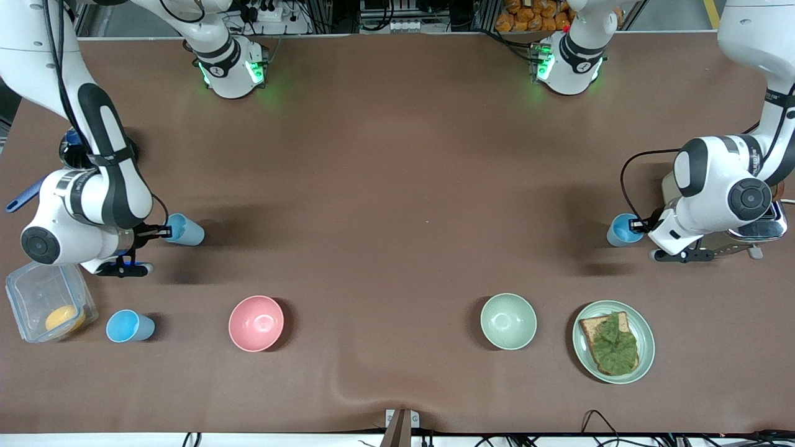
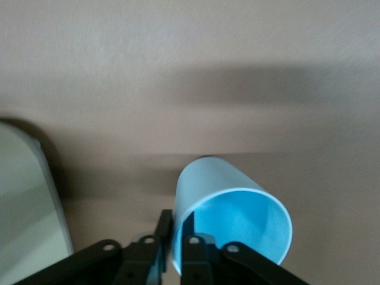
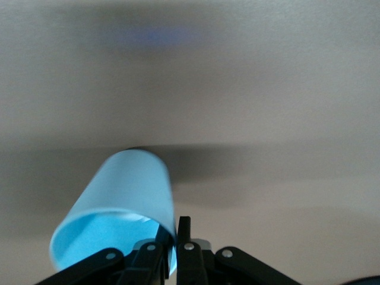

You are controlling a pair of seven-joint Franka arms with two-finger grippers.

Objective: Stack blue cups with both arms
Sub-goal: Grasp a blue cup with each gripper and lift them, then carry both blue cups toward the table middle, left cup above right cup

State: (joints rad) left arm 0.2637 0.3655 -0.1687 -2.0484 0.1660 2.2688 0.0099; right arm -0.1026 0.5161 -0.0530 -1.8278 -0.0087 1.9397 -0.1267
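My right gripper (image 1: 163, 232) is shut on the rim of a blue cup (image 1: 185, 230) and holds it roughly upright a little above the table at the right arm's end. In the right wrist view the fingers (image 3: 184, 228) pinch the cup's wall (image 3: 122, 196). My left gripper (image 1: 641, 226) is shut on the rim of a second blue cup (image 1: 622, 230), held roughly upright above the table at the left arm's end. The left wrist view shows that cup's sky-blue inside (image 2: 237, 217). A third blue cup (image 1: 129, 326) stands on the table near the front edge.
A pink bowl (image 1: 256, 323) and a pale green bowl (image 1: 508, 321) stand near the front. A green plate with toast and lettuce (image 1: 613, 341) is beside the green bowl. A clear box (image 1: 48, 308) holds something orange. A metal appliance (image 1: 763, 227) sits under the left arm.
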